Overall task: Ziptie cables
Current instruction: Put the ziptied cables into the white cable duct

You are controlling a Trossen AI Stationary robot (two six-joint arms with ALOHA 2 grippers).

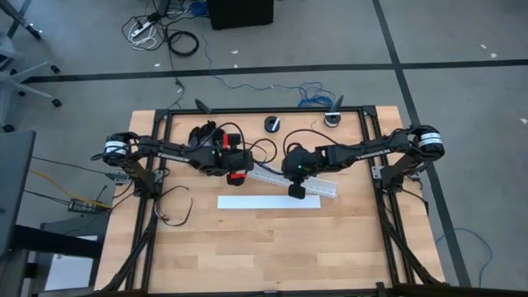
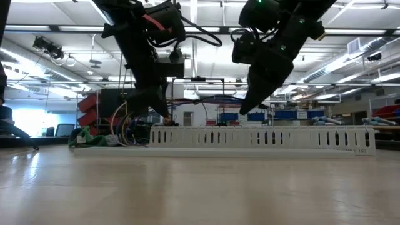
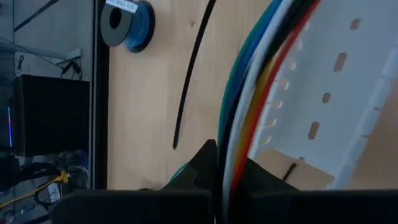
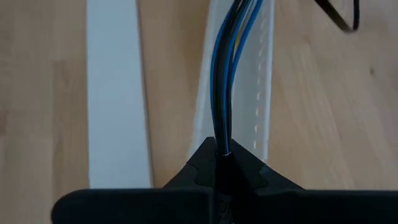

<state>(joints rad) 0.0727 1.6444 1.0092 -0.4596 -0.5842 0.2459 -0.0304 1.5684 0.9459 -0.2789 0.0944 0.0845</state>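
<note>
The cables are a bundle of thin wires running over the white slotted duct (image 1: 313,183), which lies slantwise on the table's middle. In the left wrist view the bundle (image 3: 261,74) shows green, blue, white, black, orange and red wires. In the right wrist view the bundle (image 4: 227,68) looks black and blue. My left gripper (image 1: 249,169) is shut on the bundle near the duct's left end. My right gripper (image 1: 289,172) is shut on it farther right, above the duct. In the low view both grippers hang above the duct (image 2: 262,137). My left gripper pinches the cable bundle (image 3: 225,163) between its two fingers, coming slanting down from the table's left. The wires run on from the fingers along the duct's edge. My right gripper pinches the bundle (image 4: 222,147) between its two fingers, slanting down from the table's right. The wires run straight on from the fingers, above the duct's channel.
A flat white strip (image 1: 270,202) lies just near of the duct. A black ziptie (image 3: 191,74) lies on the wood beside the duct. Two spools (image 1: 272,124) (image 1: 332,120) stand at the far edge, one of them wound blue (image 3: 127,25). A black cable loop (image 1: 177,210) lies at the left.
</note>
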